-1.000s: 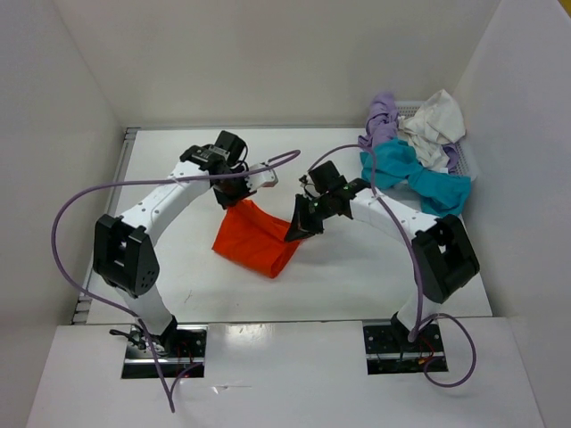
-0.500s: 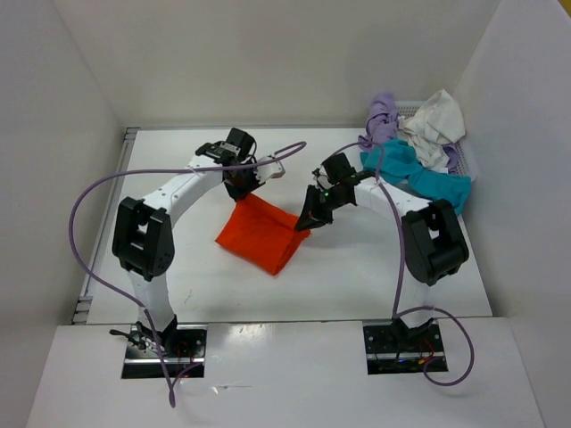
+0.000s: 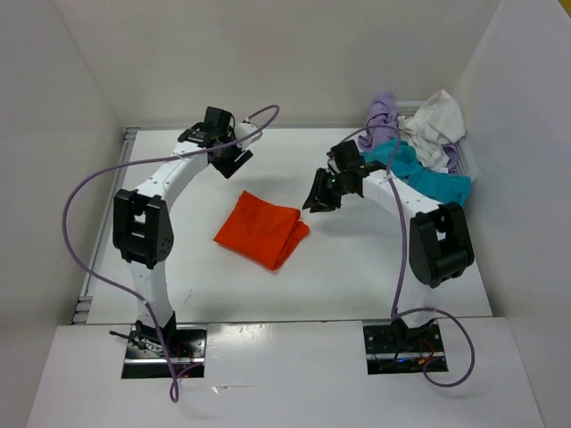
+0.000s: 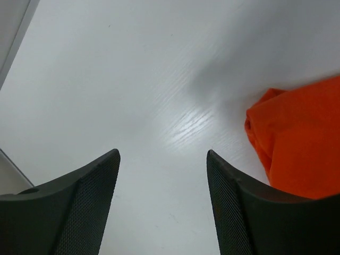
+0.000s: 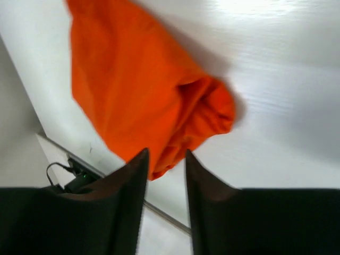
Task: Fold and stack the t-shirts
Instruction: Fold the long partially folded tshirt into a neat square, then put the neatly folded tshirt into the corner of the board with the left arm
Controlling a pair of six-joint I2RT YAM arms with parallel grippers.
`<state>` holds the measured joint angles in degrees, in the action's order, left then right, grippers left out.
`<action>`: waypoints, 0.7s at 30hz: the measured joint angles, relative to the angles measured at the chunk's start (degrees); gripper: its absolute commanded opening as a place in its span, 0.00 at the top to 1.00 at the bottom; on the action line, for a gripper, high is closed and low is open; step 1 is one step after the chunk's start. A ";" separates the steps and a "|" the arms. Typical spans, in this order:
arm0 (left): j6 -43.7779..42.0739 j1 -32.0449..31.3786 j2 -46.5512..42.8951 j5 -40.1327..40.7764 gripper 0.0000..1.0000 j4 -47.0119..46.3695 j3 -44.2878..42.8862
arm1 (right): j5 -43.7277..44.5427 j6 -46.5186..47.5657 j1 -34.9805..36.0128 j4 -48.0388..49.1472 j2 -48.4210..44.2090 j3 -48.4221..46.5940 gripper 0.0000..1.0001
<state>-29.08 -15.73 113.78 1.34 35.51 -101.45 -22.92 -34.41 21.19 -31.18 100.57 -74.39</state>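
My left gripper (image 3: 235,159) hangs with its jaws spread wide and nothing between them; in my left wrist view the fingers (image 4: 79,212) frame only bare table (image 4: 159,79), with the orange t-shirt (image 4: 300,138) off at about 3 o'clock. My right gripper (image 3: 318,198) is parted too, though by a much narrower gap, and it grips nothing: in the right wrist view the shirt (image 5: 138,90) lies on the table beyond my fingertips (image 5: 127,180), apart from them. From above, the orange t-shirt (image 3: 261,232) lies folded into a compact, roughly square packet near the middle of the table (image 3: 357,267), with my left gripper at its 11 o'clock, well apart, and my right gripper just off its corner at 1 o'clock. The other three sit heaped at about 2 o'clock from it, in the white mesh basket (image 3: 461,163) in the far right corner (teal-blue t-shirt (image 3: 419,176) draped nearest, lavender t-shirt (image 3: 382,120) and off-white t-shirt (image 3: 435,125) behind).
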 measured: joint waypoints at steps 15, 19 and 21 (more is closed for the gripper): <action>3.10 2.84 -5.95 -10.32 0.19 2.38 18.38 | 4.46 -3.72 6.69 1.20 9.16 -0.70 0.27; 4.31 3.34 -5.95 -11.56 0.19 1.49 19.21 | 4.48 -3.56 6.69 2.32 12.55 -1.95 0.40; 4.94 3.63 -5.95 -12.66 0.19 1.05 20.15 | 4.28 -3.48 6.69 2.91 13.94 -2.84 0.57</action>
<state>-24.14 -12.10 107.83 -11.31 36.56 -81.30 -18.63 -37.89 27.88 -28.27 114.52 -77.23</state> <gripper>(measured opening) 0.809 0.611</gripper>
